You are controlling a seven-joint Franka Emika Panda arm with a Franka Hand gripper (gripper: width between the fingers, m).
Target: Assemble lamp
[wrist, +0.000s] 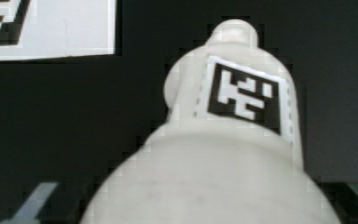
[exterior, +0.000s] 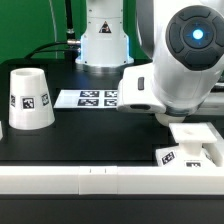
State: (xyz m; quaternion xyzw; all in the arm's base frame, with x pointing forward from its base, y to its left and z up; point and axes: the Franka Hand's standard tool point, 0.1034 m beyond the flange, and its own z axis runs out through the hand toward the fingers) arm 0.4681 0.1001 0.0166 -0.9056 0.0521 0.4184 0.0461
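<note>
End effector (wrist: 190,202) straddling the bulb (wrist: 229,110), a finger (wrist: 34,200) at each side, pinching it

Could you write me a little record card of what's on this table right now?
shade: standing, exterior view's left
marker board: flat, beside the shade
base: exterior view's right, near the front edge
bulb: fills the wrist view, tag facing the camera
gripper: closed on the bulb
</note>
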